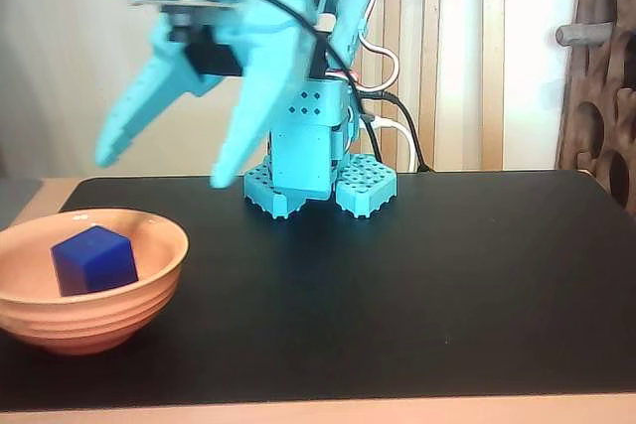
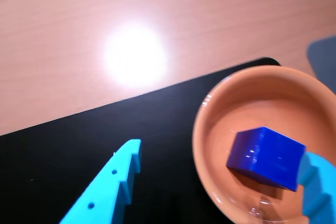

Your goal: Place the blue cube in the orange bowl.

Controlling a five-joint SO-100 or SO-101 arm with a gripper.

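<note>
Blue cube sits inside the orange bowl, w/ the bowl at the tabletop's front-left corner in the fixed view. Your end effector hangs above, fingers spread wide, holding nothing, so the drop looks done. Wrist view: cube rests tilted on the bowl's curved floor, probably why it leans.

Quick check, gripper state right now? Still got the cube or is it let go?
Gripper: open, fingers spread wide and holding nothing, raised above the black mat. The blue cube sits inside the orange bowl, clear of both fingers.
</note>
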